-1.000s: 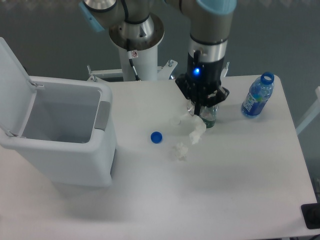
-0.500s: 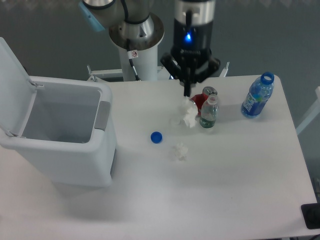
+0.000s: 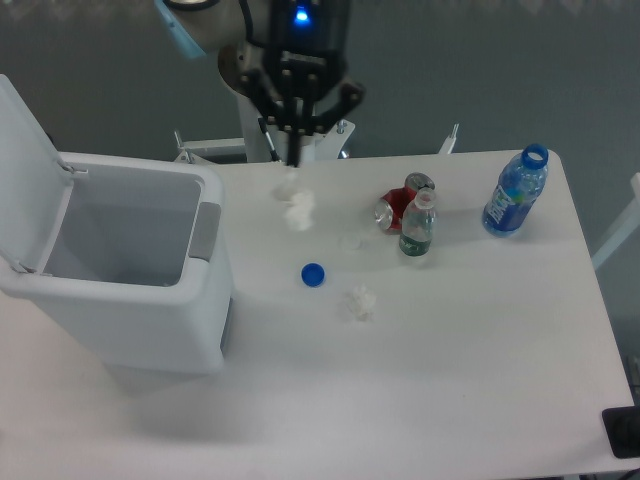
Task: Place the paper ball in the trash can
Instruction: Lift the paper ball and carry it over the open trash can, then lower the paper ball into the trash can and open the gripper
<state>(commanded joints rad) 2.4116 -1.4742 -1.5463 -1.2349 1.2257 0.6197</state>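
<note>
White crinkled paper is hanging from the gripper: the paper ball, a lumpy elongated wad, is dangling above the table with the two dark fingers pinched together on its top end. It is sitting in the air between the trash can and the cluster of bottles, nearer the back edge of the table. The trash can is a big rectangular bin of smooth white plastic, its flat lid standing tilted open at the left and a grey panel showing on its right wall. One smaller, rounder wad is lying on the smooth white tabletop, and one round blue cap is lying just left of it. Two bottles are standing upright: a small clear bottle and a blue bottle with no cap. One red can, dented, is lying touching the small bottle.
</note>
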